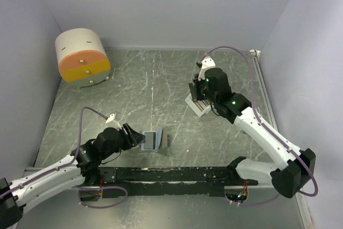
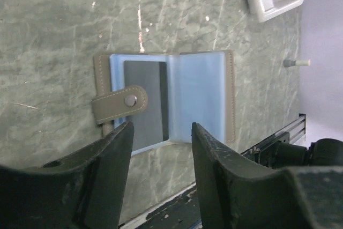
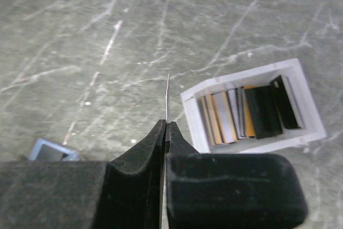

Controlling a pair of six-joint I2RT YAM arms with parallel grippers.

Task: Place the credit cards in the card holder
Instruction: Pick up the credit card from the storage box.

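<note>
The card holder (image 1: 153,140) lies open on the table, taupe outside and light blue inside. In the left wrist view the card holder (image 2: 198,95) has its snap tab (image 2: 119,104) folded over a dark grey credit card (image 2: 147,87) in its left pocket. My left gripper (image 2: 162,128) is open at the holder's left edge, with nothing between its fingers (image 2: 115,175). My right gripper (image 3: 165,125) is shut on a thin credit card (image 3: 167,95), seen edge-on, which sticks out past the fingertips. From above, the right gripper (image 1: 197,92) hovers at the white tray.
A white slotted tray (image 3: 201,116) holds several upright cards in grey, orange and black; it sits at the right (image 1: 196,106). A round cream-and-orange drum (image 1: 83,57) stands at the back left. A black rail (image 1: 171,174) runs along the near edge.
</note>
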